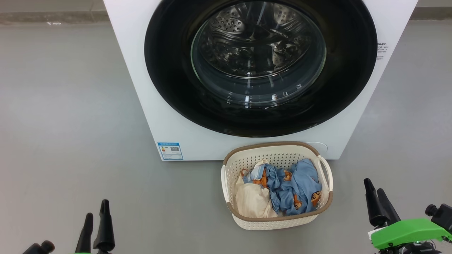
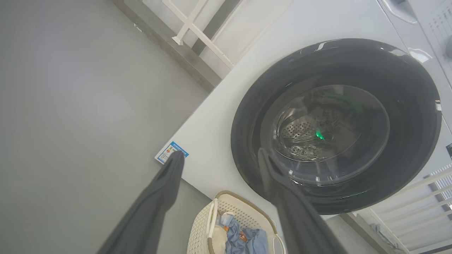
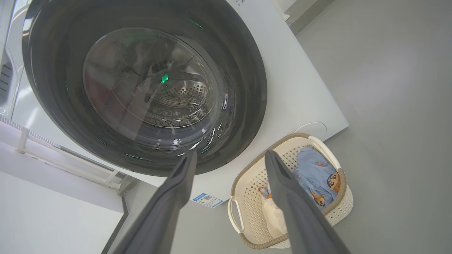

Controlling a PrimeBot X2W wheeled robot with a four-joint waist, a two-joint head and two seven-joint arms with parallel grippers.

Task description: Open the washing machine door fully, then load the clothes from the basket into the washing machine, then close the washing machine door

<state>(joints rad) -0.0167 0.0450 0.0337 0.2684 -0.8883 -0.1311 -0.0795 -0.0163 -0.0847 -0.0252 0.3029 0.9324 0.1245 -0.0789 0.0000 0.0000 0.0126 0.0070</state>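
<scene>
Head view: the washer point(image 1: 197, 148) stands on the grey floor point(image 1: 63, 123) with its door point(image 1: 169, 88) shut flat against the front, the steel drum showing through the glass. A blue sticker point(image 1: 170, 150) sits at the washer's lower left corner. The basket point(image 1: 275, 224) rests on the floor just before the washer, below the door and a little to the right. The clothes point(image 1: 300, 187) lie heaped inside it, blue printed pieces to the right and a cream cloth point(image 1: 252, 201) to the left. The left gripper point(image 1: 96, 210) is at the lower left and the right gripper point(image 1: 374, 186) at the lower right, both well apart from the basket and empty. Left wrist view: its two fingers point(image 2: 155, 197) are spread wide with nothing between them, one tip over the sticker, the other over the door's lower edge, and the basket shows at the bottom. Right wrist view: the fingers are likewise parted and bare, pointing at the door's lower edge and the basket.
</scene>
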